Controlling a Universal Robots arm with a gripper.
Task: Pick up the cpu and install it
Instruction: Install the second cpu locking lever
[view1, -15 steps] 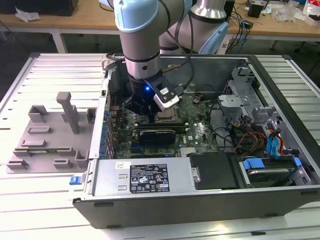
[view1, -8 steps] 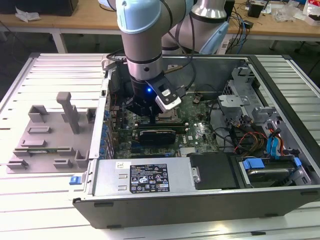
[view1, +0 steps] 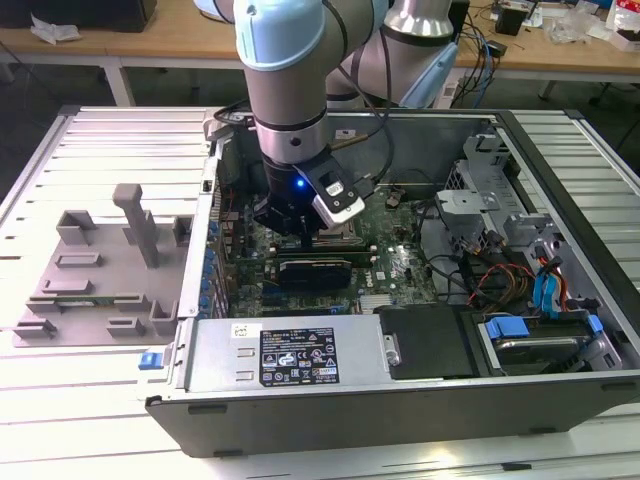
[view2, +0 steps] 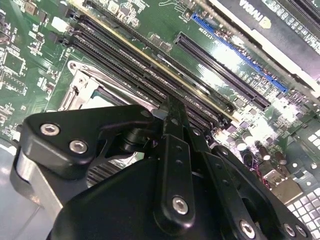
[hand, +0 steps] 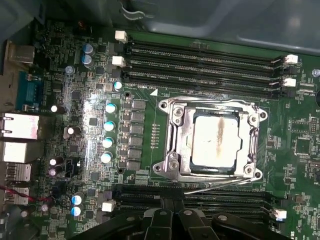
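Note:
The cpu (hand: 216, 142), a square chip with a pale silver top and a brownish smear, lies flat in the socket on the green motherboard (hand: 150, 165), framed by the metal bracket (hand: 175, 125). My gripper (hand: 172, 207) hovers just beside the socket over the black memory slots, fingers drawn together with nothing between them. In the second wrist view the black gripper (view2: 170, 107) body covers most of the socket, and a corner of the bracket (view2: 82, 90) shows. In the exterior view the gripper (view1: 300, 235) hangs low inside the open computer case (view1: 560, 180).
A grey plastic fixture (view1: 100, 270) with upright blocks sits on the slatted table at the exterior view's left. Inside the case are a graphics card (view1: 315, 270), a power supply (view1: 290, 355), drive bays (view1: 540, 330) and loose cables (view1: 470, 270). Rows of capacitors (hand: 110, 125) stand beside the socket.

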